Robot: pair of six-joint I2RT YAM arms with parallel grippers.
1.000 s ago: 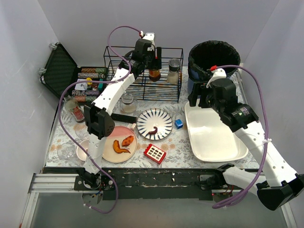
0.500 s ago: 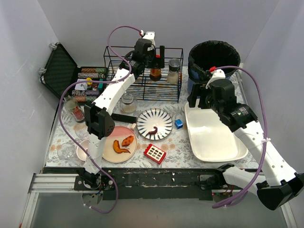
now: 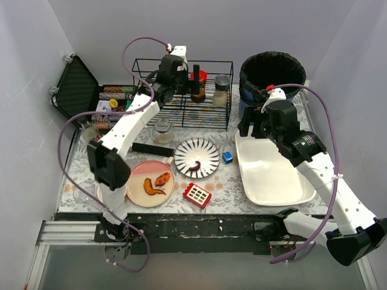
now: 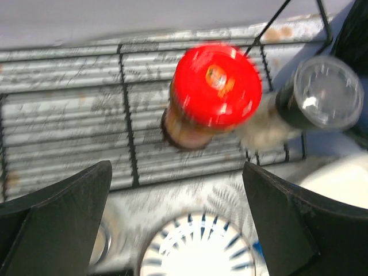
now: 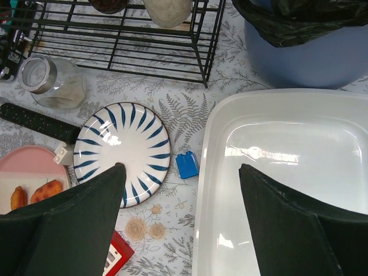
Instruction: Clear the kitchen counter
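A pale back wall (image 3: 205, 24), left wall (image 3: 24, 133) and right wall (image 3: 363, 66) close the scene in, softly and evenly lit. Along the near edge runs a metal rail (image 3: 66, 232), with grey floor (image 3: 211, 275) below

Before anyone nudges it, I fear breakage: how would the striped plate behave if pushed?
The striped plate looks glossy and rigid, so it probably slides rather than bends. Low and wide, it seems unlikely to tip. Likely ceramic: chippable.
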